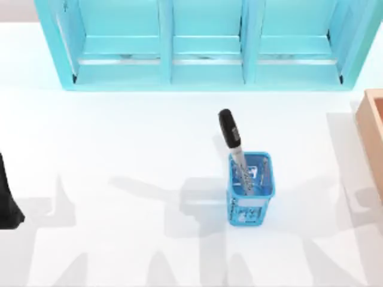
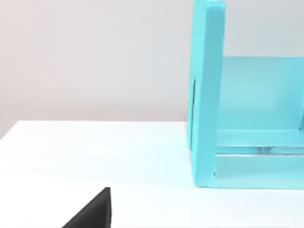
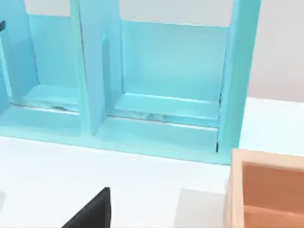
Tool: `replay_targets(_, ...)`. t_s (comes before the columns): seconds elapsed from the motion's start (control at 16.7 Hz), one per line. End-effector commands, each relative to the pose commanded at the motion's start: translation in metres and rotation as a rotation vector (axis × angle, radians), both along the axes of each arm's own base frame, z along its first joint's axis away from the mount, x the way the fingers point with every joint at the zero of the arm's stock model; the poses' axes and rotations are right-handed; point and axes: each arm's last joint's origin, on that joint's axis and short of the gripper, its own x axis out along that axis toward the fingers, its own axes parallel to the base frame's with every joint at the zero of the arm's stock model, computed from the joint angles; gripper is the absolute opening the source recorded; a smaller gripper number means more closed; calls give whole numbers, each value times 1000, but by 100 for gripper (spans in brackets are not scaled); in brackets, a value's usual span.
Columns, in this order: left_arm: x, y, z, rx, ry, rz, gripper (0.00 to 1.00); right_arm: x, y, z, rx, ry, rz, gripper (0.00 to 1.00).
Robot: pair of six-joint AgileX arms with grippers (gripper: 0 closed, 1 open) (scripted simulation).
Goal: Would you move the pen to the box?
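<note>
Pen (image 1: 231, 136) stands tilted in the blue mesh cup (image 1: 250, 190), mid-table, well apart from the box (image 1: 372, 128) at right edge. Judged light, rigid, glossy cap slippery; grip the cap end. Left arm (image 1: 7, 200) parked left; finger opening cannot be told.

The pen (image 1: 232, 139) has a glossy black cap and a silver-grey barrel with dark markings. It stands in a bright blue mesh cup (image 1: 250, 190), whose wall carries a paler label with blue print. The tabletop (image 1: 119, 143) is plain white, crossed by soft grey shadows. Along its far edge the shelf unit (image 1: 203, 45) is turquoise all over, with lighter streaks on the shelf floors. At the right edge the box (image 1: 372, 128) is light tan, its inside a warmer orange-brown.
</note>
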Motion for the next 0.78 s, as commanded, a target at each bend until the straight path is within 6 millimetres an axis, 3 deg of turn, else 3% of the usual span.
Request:
replay_targets(0.36,0,0,0,0,0,0,100,46,36,15,-30,251,334,100)
replay_targets(0.78,0,0,0,0,0,0,100,97,87,-3,-50,483,630,100)
